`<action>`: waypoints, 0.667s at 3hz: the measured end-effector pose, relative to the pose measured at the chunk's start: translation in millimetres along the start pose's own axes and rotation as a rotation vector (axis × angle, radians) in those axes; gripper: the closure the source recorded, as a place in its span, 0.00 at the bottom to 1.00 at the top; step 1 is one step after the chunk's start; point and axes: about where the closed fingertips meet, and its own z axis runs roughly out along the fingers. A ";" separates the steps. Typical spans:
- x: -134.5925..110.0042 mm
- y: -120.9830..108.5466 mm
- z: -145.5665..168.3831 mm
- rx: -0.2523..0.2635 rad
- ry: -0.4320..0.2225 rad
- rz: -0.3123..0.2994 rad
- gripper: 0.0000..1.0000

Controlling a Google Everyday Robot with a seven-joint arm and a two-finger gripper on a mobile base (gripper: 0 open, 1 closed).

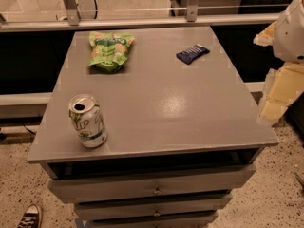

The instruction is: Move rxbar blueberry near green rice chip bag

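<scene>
The rxbar blueberry (192, 53) is a small dark navy wrapper lying flat at the back right of the grey table top (161, 103). The green rice chip bag (110, 50) is a lime-green pouch lying at the back left, well apart from the bar. My gripper (278, 96) hangs at the right edge of the view, off the table's right side, with pale white and cream parts showing. It is to the right of the bar and nearer the front, and touches nothing on the table.
An opened green-and-white soda can (88, 121) stands upright near the front left corner. The table is a drawer unit with handles (156, 190) below. A railing (142, 20) runs behind it. A shoe (29, 217) shows at the bottom left on the floor.
</scene>
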 end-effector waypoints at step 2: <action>-5.7 -16.9 14.2 0.024 -0.045 0.019 0.00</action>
